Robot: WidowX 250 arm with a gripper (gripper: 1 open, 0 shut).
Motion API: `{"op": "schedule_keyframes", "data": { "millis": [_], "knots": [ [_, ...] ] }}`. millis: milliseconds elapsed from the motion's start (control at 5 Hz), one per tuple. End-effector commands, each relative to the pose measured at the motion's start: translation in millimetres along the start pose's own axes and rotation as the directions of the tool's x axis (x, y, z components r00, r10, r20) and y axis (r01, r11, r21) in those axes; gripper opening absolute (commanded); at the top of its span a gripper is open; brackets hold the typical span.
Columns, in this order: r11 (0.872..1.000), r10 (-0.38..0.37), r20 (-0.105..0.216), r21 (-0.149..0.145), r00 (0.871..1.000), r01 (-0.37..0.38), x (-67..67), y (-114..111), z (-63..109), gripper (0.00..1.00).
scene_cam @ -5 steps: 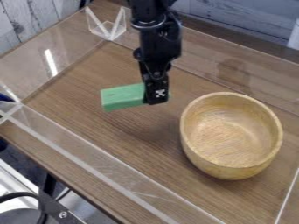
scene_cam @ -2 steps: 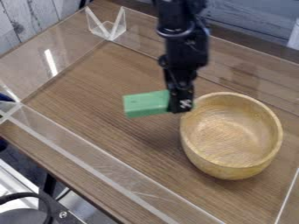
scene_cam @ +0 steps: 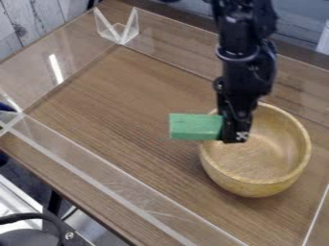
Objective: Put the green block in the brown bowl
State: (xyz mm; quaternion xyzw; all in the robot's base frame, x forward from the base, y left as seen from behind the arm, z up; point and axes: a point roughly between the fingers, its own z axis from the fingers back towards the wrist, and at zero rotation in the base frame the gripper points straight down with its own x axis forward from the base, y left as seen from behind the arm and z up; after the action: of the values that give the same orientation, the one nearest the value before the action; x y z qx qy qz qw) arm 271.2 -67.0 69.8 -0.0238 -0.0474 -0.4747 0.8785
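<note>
The green block (scene_cam: 195, 127) hangs in the air, clamped at its right end by my gripper (scene_cam: 233, 125), which points straight down from the black arm. It sits just left of and above the near-left rim of the brown bowl (scene_cam: 257, 168), a round light wooden bowl resting on the wooden tabletop. The bowl holds nothing that I can see. My fingers (scene_cam: 240, 129) overlap the bowl's left rim in the camera view.
A clear acrylic wall (scene_cam: 77, 163) borders the wooden table (scene_cam: 103, 96) along its front and left sides. A small clear acrylic stand (scene_cam: 118, 26) is at the back left. White planks run along the far left.
My arm has carried the green block to the right, from the middle of the table to the bowl's left rim. The bowl has stayed still.
</note>
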Motion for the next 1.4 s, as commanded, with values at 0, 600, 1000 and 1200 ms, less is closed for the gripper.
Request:
{"op": "schedule_keyframes", "data": {
  "millis": [0, 600, 1000, 1200],
  "knots": [
    [0.999, -0.043, 0.042, 0.026, 0.998, 0.042, 21.0, -1, 4.2, 0.0],
    [0.995, -0.104, 0.04, 0.003, 0.994, 0.104, 39.6, -11, -15.4, 0.0],
    [0.995, -0.101, 0.045, 0.004, 0.994, 0.101, 39.7, -11, -14.0, 1.0],
    [0.995, -0.1, 0.047, 0.003, 0.994, 0.1, 39.9, -11, -15.6, 0.0]
  ]
}}
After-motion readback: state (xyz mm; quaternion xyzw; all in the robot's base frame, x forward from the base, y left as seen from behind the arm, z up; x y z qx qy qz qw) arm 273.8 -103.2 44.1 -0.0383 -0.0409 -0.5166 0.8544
